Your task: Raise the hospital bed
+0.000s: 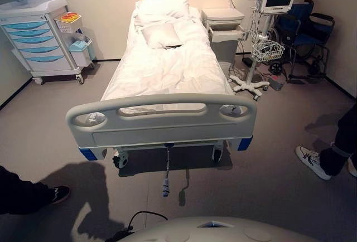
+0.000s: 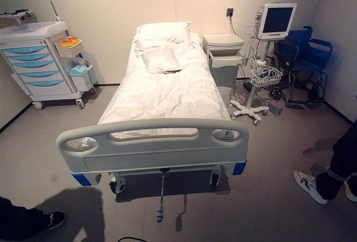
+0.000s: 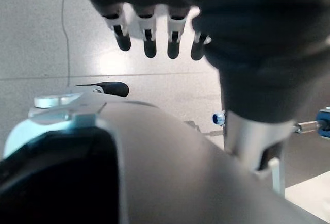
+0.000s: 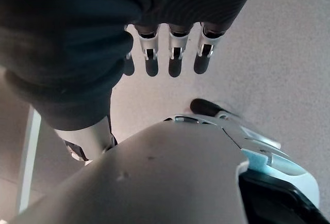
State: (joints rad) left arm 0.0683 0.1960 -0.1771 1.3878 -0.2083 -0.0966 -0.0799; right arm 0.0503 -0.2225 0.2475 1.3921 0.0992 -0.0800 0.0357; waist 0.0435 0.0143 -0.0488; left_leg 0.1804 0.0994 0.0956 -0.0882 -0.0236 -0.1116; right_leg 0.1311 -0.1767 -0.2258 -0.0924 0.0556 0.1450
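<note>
A hospital room — a white-sheeted hospital bed with a grey plastic footboard (image 2: 153, 141) stands mid-floor, flanked by a white medical cart with pale blue drawers (image 2: 36, 63), a screen monitor on a wheeled pole stand (image 2: 276, 22) and a folded blue wheelchair (image 2: 304, 58) by the wall.

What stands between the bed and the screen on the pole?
A pale bedside cabinet stands between the bed and the screen on its wheeled pole, up by the pillow end, close beside the mattress. Both eye views show it.
</note>
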